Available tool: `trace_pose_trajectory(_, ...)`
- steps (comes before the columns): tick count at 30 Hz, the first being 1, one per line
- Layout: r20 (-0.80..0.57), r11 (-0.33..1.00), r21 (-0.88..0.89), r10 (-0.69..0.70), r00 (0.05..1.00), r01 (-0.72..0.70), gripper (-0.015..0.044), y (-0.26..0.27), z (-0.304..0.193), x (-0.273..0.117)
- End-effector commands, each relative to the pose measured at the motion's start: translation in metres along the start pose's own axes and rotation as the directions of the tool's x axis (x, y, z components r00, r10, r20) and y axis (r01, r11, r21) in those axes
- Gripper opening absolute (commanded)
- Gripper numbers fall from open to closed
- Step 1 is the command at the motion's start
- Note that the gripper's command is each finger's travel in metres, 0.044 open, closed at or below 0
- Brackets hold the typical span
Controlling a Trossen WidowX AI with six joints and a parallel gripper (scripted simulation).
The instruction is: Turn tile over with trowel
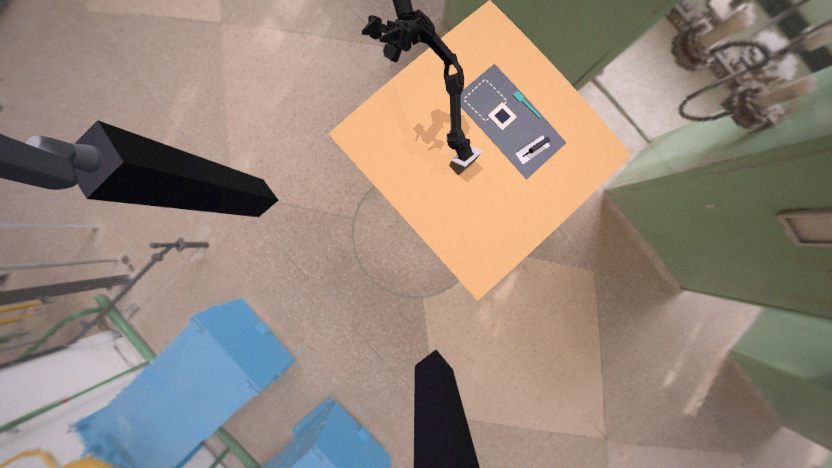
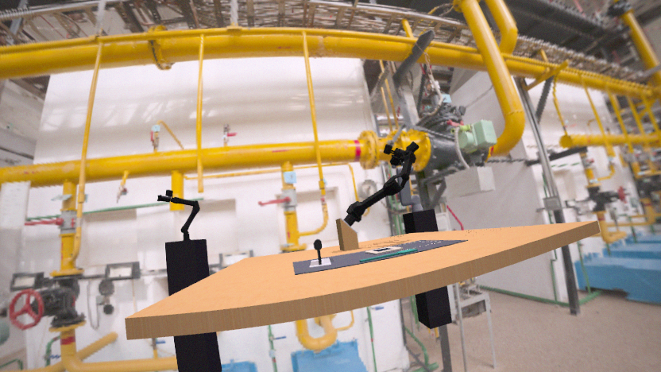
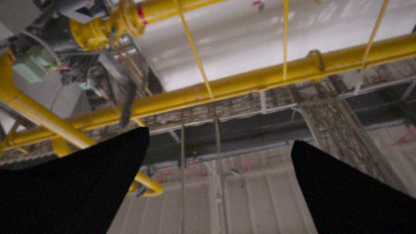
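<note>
My gripper is high in the air beyond the table's edge, far from the tools; in the wrist view its black fingers stand wide apart with nothing between them. A teal tool, apparently the small trowel, lies flat on the grey mat. The tile lies flat on the mat, its dark central square with a pale border facing up. It sits beside the dashed outline, near or touching one corner; contact is unclear. The outline is partly hard to see in the exterior view.
A white rectangular plate with an upright black handle stands at the mat's other end. My arm's base is on a wedge block on the wooden table, beside the mat.
</note>
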State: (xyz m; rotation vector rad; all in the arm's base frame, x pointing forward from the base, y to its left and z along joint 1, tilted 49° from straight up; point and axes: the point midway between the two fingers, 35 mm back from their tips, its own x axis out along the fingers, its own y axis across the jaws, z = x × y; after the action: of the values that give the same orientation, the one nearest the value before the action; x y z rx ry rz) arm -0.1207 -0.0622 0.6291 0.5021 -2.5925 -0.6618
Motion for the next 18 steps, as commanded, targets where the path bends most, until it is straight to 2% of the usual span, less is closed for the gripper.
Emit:
trace_pose_trajectory(1, 0.000, 1.000, 0.000, 0.000, 1.000, 0.000, 0.0374, 0.0000, 0.0000, 0.0000)
trace_pose_trajectory(11, 0.000, 1.000, 0.000, 0.000, 1.000, 0.000, 0.0111, -0.0001, 0.0000, 0.0000)
trace_pose_trajectory(18, 0.000, 1.000, 0.000, 0.000, 1.000, 0.000, 0.0100, -0.0001, 0.0000, 0.0000)
